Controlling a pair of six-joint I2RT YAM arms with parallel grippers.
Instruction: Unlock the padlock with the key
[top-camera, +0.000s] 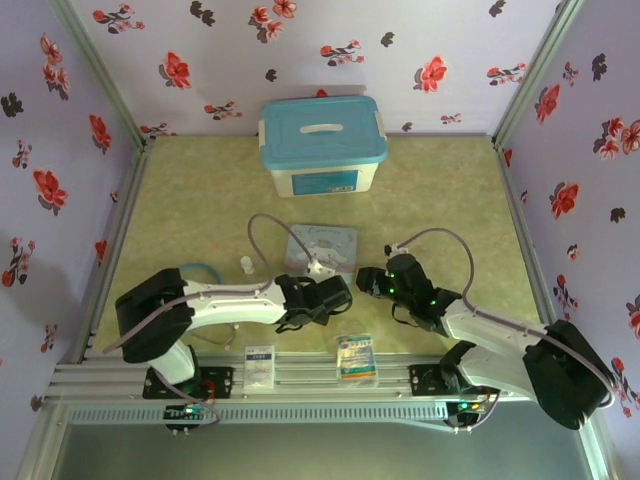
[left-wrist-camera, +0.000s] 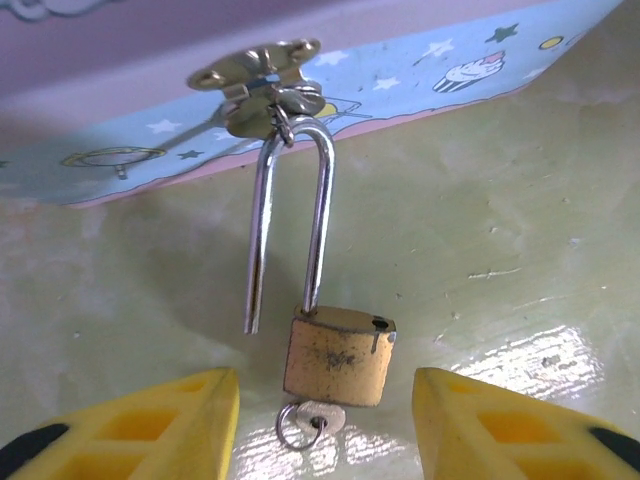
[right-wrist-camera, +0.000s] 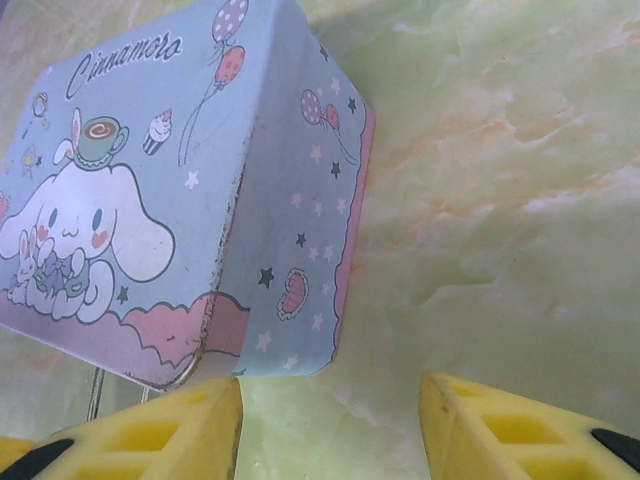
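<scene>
My left gripper (left-wrist-camera: 325, 402) has its 2 jaws apart and empty, flanking the padlock (left-wrist-camera: 340, 355). It lies mid-bench (left-wrist-camera: 520, 230), hooked through the hasp (left-wrist-camera: 255, 70) of the cartoon tin (right-wrist-camera: 150, 200), 1 shackle leg free of its body and the key (left-wrist-camera: 318, 418) in its base. My right gripper (right-wrist-camera: 330, 400) gapes just beside the tin.
</scene>
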